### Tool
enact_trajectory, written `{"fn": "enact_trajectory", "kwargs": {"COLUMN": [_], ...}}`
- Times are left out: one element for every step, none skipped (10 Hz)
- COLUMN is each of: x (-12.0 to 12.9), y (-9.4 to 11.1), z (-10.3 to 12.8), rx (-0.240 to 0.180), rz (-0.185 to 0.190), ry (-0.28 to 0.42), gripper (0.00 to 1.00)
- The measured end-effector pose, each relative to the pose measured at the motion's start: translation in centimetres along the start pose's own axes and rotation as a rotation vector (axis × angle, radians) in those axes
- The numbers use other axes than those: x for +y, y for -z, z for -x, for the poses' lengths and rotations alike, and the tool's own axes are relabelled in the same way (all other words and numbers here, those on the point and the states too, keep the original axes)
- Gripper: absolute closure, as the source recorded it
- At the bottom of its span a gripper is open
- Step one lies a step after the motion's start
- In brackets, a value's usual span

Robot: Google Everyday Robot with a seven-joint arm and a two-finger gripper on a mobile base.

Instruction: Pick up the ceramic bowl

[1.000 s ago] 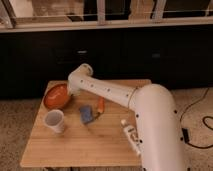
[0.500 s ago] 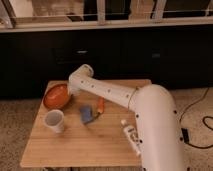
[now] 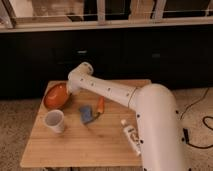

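Note:
The ceramic bowl (image 3: 54, 96) is orange-red and glossy and sits at the back left of the wooden table (image 3: 85, 147); it looks tilted, with its inside facing the camera. My white arm reaches from the lower right across the table, bends at a joint (image 3: 81, 74), and comes down toward the bowl. My gripper (image 3: 68, 91) is at the bowl's right rim, mostly hidden by the arm's end.
A small white cup (image 3: 54, 120) stands in front of the bowl. A blue object (image 3: 87, 114) and a small orange object (image 3: 100, 104) lie mid-table. A white tube (image 3: 131, 136) lies at the right. Dark cabinets stand behind the table. A cable (image 3: 197, 114) lies on the floor at right.

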Motion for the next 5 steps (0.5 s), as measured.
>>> {"fn": "enact_trajectory", "kwargs": {"x": [0.13,0.37,0.43,0.28,-0.05], "y": [-0.47,-1.1,-1.42,-1.34,-0.79], "z": [0.18,0.34,0.42,0.34,0.11], "rx": [0.0,0.004,0.005,0.007,0.008], "rz": [-0.004,-0.005,-0.009,-0.012,-0.017], "ry": [0.001,0.004,0.006,0.011,0.013], "gripper": [0.78,0.78,0.78,0.78,0.78]}}
